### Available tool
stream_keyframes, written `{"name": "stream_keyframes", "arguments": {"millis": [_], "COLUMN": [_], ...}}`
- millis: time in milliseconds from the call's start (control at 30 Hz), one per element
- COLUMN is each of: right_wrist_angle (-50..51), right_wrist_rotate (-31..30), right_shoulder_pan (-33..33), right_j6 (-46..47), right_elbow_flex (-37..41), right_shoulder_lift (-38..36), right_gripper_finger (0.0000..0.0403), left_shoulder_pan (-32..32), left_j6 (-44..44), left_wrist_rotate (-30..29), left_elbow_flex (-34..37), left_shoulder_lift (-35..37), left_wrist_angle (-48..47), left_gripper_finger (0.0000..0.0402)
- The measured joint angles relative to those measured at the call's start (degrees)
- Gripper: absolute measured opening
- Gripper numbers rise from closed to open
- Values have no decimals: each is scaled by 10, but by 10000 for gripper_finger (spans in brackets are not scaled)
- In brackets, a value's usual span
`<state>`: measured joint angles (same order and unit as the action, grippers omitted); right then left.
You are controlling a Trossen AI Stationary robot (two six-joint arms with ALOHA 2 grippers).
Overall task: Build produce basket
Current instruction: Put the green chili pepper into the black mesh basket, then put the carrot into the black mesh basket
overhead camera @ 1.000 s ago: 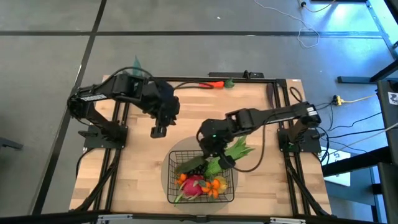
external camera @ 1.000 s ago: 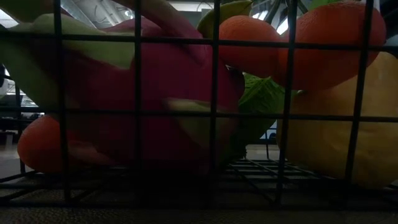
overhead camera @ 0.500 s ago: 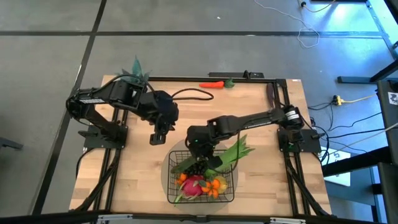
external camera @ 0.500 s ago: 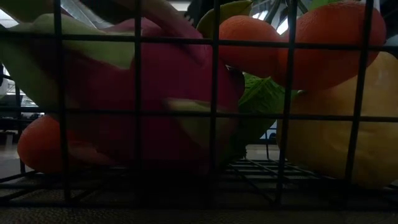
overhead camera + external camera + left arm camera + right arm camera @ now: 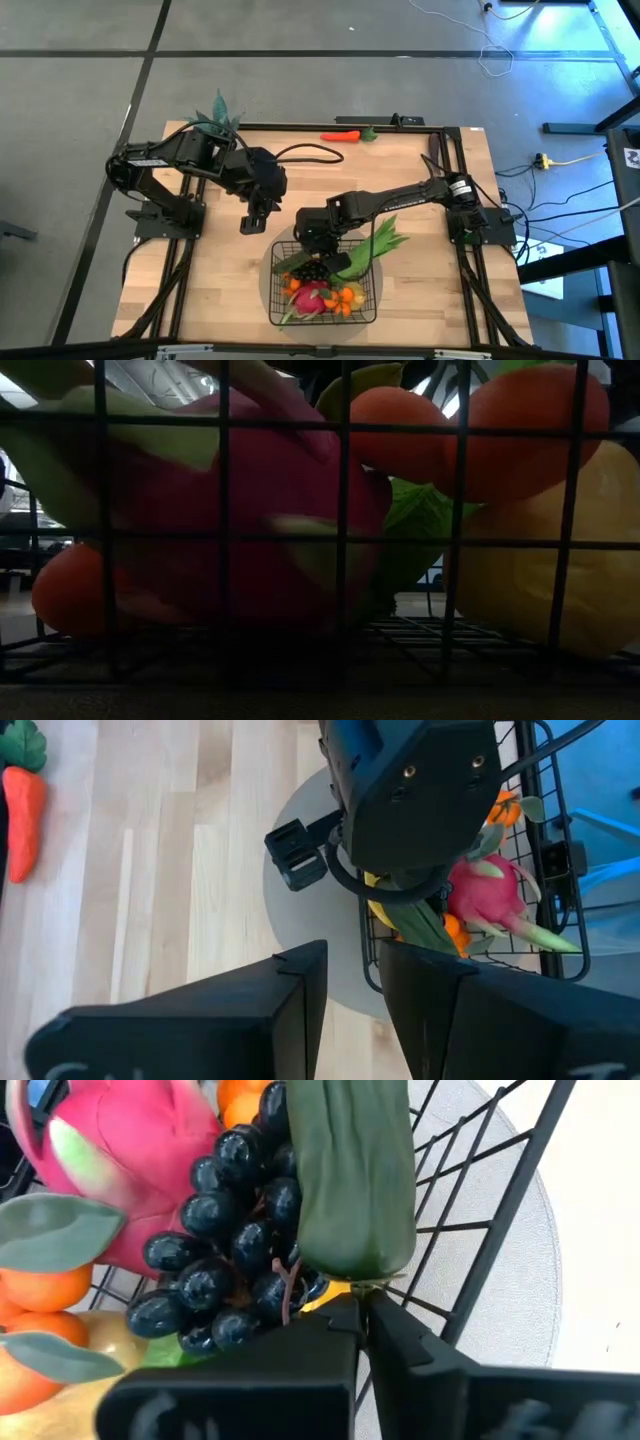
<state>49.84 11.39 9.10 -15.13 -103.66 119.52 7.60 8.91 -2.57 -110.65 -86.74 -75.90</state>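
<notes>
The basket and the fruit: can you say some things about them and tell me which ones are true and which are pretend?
1. The dragon fruit lies in the basket. True.
2. The carrot is in the basket. False: it lies on the table's far edge.
3. The grapes are in the basket. True.
4. The right gripper is wide open. False: its fingers are shut, at the basket's rim.
5. The left gripper holds an orange. False: it holds nothing.

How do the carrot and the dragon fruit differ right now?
The carrot lies bare on the table's far edge; the dragon fruit sits inside the basket among other produce. The carrot is slim and orange with a green top; the dragon fruit is plump and pink with green scales. Neither claw holds either.
</notes>
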Motion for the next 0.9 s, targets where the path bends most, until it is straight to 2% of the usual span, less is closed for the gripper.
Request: {"name": "stream_keyframes", "arguments": {"millis": [300, 533, 633, 767, 900], "right_wrist_angle": [-3, 4, 47, 101, 138], "right_wrist_rotate": [34, 36, 25, -8, -8], "right_shoulder_pan": [-1, 0, 0, 7, 13], "right_j6": [27, 27, 23, 12, 5], "right_elbow_flex": [0, -3, -29, -72, -116], "right_shoulder_lift": [0, 0, -1, -1, -1], "right_gripper_finger": [39, 88, 104, 107, 108], "left_shoulder_pan": [0, 0, 0, 0, 0], "left_j6": [-5, -5, -5, -9, -20], "left_wrist_rotate": [0, 0, 0, 0, 1], "left_elbow_flex": [0, 0, 0, 0, 0], "left_shoulder_lift": [0, 0, 0, 0, 0], "left_wrist_angle": [-2, -18, -18, -19, -19], "left_gripper_finger": [84, 84, 84, 84, 84]}}
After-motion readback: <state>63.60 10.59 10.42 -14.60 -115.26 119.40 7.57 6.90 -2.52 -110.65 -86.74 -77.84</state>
